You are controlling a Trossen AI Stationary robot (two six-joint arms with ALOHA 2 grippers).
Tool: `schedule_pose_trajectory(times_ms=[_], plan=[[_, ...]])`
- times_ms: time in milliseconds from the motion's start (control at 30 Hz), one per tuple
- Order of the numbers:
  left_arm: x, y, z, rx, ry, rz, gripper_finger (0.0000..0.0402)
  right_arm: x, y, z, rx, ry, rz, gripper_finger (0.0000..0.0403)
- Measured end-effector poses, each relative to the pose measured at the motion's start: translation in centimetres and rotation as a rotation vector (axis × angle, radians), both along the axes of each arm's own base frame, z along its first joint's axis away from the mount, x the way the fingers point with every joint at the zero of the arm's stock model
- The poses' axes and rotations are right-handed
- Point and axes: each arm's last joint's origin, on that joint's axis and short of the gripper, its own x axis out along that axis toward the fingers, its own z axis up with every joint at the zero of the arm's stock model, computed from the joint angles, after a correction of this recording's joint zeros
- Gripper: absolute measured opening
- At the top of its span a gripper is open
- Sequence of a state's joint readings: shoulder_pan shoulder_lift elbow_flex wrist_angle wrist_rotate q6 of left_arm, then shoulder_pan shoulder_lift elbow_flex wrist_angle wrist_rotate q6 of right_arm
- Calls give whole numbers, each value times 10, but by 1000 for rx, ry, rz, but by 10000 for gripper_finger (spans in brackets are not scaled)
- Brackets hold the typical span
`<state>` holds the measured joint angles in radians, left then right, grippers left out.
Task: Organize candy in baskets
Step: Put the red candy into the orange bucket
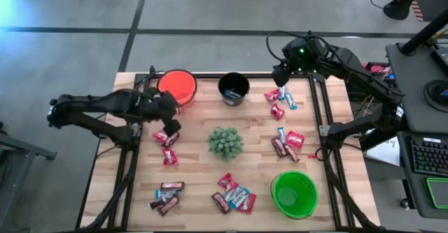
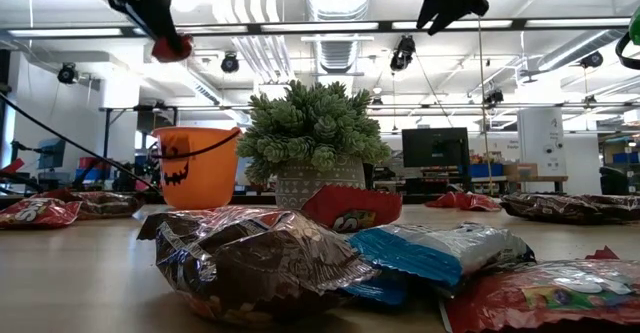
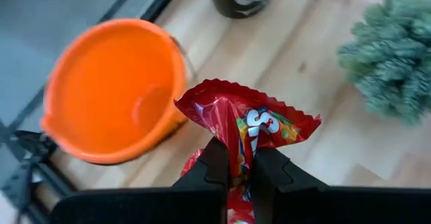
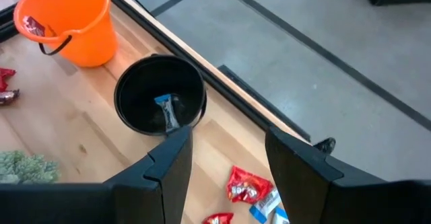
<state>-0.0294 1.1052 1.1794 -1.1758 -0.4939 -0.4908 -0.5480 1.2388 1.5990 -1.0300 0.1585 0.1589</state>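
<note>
While the right gripper [image 4: 222, 163] is hovering spread near the black bucket [image 4: 160, 95], the left gripper [image 3: 236, 167] is pinching a red candy [image 3: 252, 126] beside the orange bucket [image 3: 108, 89].

A small spiky green plant [image 1: 225, 142] in a pot stands near the centre of the wooden table [image 1: 196, 170]. At three o'clock beyond the table edge is a keyboard [image 1: 424, 154].

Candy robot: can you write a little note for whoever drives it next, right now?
Left gripper: shut on a shiny red wrapped candy bar, lifted beside the round orange plastic bucket.
Right gripper: open, holding nothing, to the right of the round black plastic bucket.
Done: one blue-and-silver candy lies in the black bucket.
Left: the bright green bucket looks empty; many wrapped candies remain scattered on the wooden table.
</note>
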Motion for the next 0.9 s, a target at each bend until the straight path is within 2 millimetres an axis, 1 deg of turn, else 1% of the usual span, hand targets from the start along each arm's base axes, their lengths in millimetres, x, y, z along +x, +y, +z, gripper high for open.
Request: schedule_pose_trajectory(times_ms=[100, 333, 500, 633, 733, 900], plan=[[-4, 9, 3, 30, 7, 20, 2, -1, 1, -1, 11, 17, -1, 180], [-14, 36, -2, 73, 73, 65, 2, -1, 1, -1, 18, 10, -9, 180], [-14, 56, 3, 84, 47, 26, 2, -1, 1, -1, 19, 9, -11, 180], [-14, 76, 6, 103, 19, 26, 2, -1, 1, -2, 20, 9, -11, 180], [-16, 91, 5, 86, 2, 30, 2, -1, 1, -2, 20, 10, -11, 180], [-22, 116, 2, -2, -55, 20, 8, -2, 1, -3, 30, 26, -11, 180]])
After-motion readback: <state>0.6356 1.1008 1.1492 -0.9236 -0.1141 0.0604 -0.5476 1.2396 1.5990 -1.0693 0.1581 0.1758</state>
